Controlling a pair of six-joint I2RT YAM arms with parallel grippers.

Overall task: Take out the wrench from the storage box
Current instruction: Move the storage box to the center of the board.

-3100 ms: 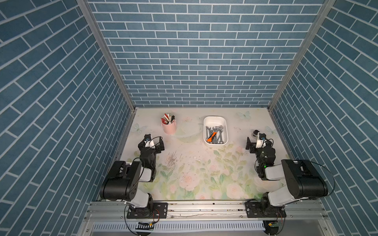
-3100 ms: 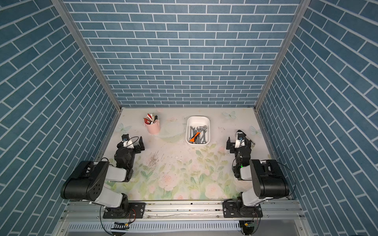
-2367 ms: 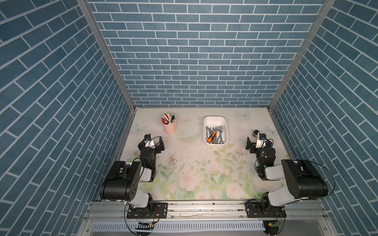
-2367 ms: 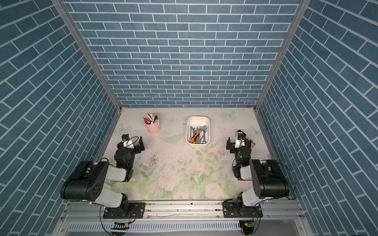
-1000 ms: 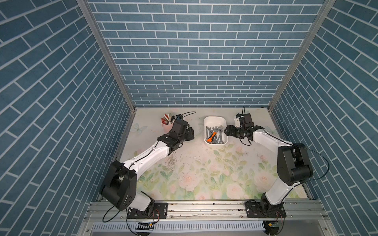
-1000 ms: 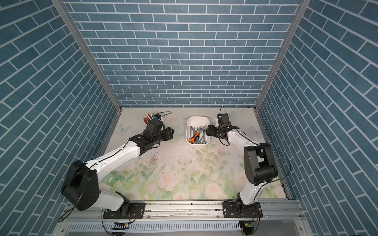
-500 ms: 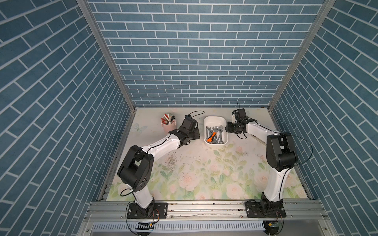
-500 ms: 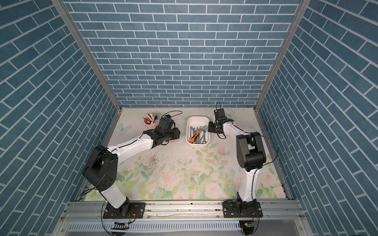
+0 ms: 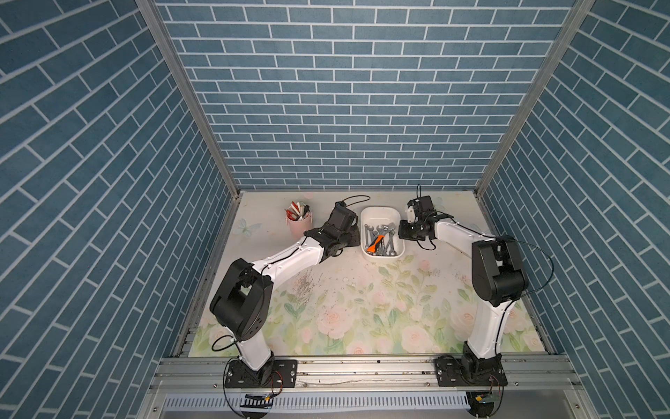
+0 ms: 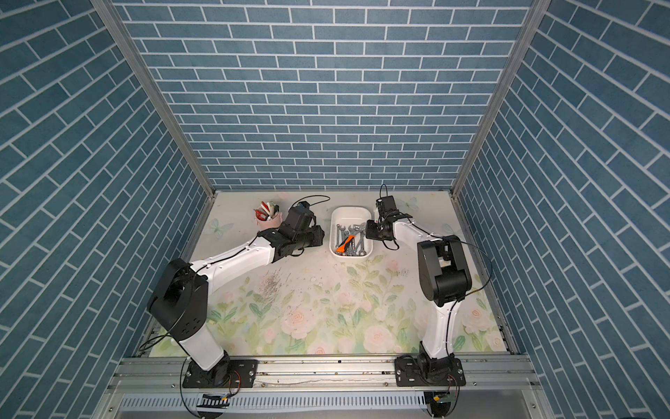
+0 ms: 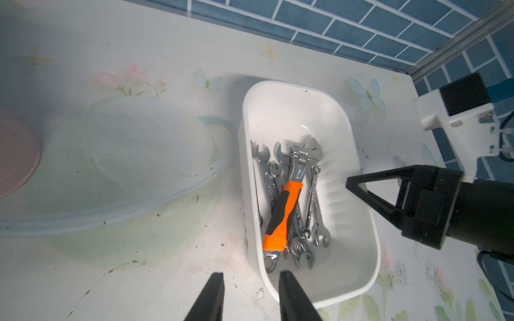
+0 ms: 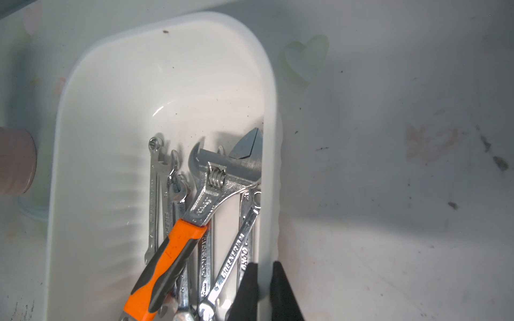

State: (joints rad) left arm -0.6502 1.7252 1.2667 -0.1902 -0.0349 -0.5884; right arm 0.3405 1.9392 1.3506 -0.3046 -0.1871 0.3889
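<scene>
Step in hand: bracing storage box (image 11: 292,111) before pick. Your right gripper (image 12: 264,265) is clenched on its side wall. Left gripper (image 11: 250,275) part-open hovering near opposite wall, gripping nothing. Orange-handled wrench (image 11: 283,211) lies inside, atop spanners (image 11: 314,200). Next: free 1 claw, reach in, pinch handle.
</scene>
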